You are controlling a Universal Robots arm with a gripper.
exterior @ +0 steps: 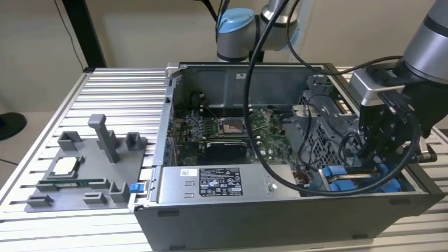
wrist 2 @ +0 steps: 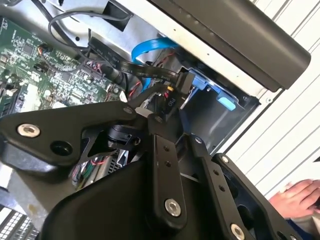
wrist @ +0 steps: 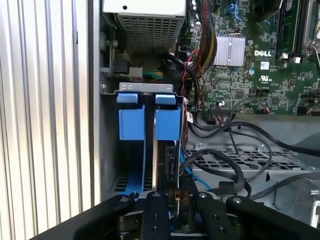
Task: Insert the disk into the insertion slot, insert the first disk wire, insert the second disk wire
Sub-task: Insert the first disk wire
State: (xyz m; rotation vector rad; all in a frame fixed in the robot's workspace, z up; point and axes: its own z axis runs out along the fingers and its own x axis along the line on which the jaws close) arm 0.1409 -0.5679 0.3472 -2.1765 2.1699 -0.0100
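Note:
The disk stands on edge in the insertion slot [wrist: 122,183], its blue carrier [wrist: 167,122] beside a second blue carrier [wrist: 132,121]. In the exterior view the blue carriers [exterior: 341,178] sit at the case's front corner on the exterior view's right, and my gripper [exterior: 374,157] reaches down just behind them. In both wrist views my gripper [wrist: 174,194] [wrist 2: 167,114] is open near a black wire plug [wrist: 171,161] [wrist 2: 170,98] with red and yellow leads, at the disk's back edge. A blue flat cable [wrist 2: 150,47] curves nearby.
The open computer case [exterior: 280,220] holds a motherboard [exterior: 224,128], a grey labelled power-supply box [exterior: 217,182] and a perforated drive cage [wrist: 225,160] with loose black cables. A grey parts tray [exterior: 84,168] lies at the exterior view's left. A person's hand [wrist 2: 300,197] rests outside the case.

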